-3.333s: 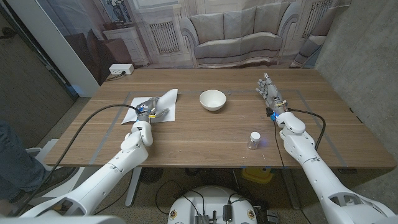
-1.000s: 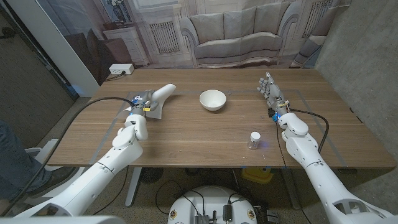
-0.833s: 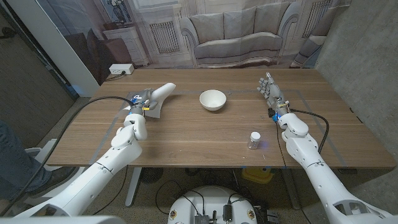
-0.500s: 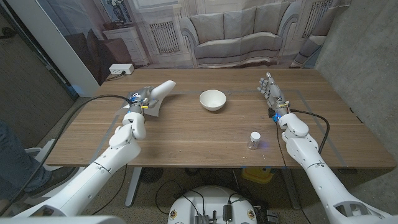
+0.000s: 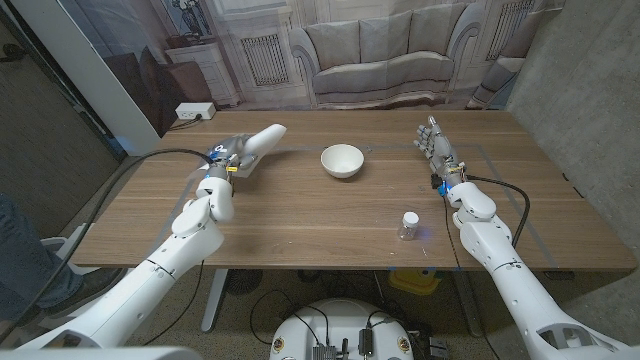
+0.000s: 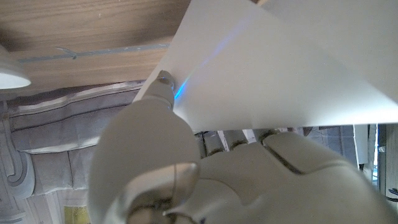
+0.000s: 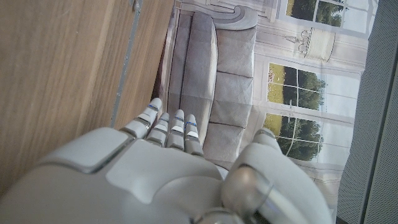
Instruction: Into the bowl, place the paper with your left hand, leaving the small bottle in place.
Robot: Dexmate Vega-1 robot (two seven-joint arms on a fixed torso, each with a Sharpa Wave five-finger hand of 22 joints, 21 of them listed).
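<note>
My left hand (image 5: 231, 156) grips the white paper (image 5: 262, 139) and holds it lifted off the table, to the left of the white bowl (image 5: 342, 160). In the left wrist view the paper (image 6: 280, 68) spreads out from the fingers (image 6: 163, 93) of my left hand (image 6: 205, 174), with the bowl's rim (image 6: 9, 73) at the edge. The small bottle (image 5: 409, 224) stands upright at the front right. Behind it my right hand (image 5: 436, 146) stays open with its fingers together, holding nothing. The right wrist view shows the right hand (image 7: 161, 168) beside the wooden table (image 7: 56, 81).
Grey tape lines (image 5: 180, 215) mark the wooden table (image 5: 320, 225). A backdrop printed with a sofa (image 5: 380, 60) hangs behind the far edge. A person's leg (image 5: 20, 250) shows at the picture's left edge.
My left hand has picked the paper up off the table and carried it up and slightly toward the bowl. The right hand, bowl and bottle have not moved.
</note>
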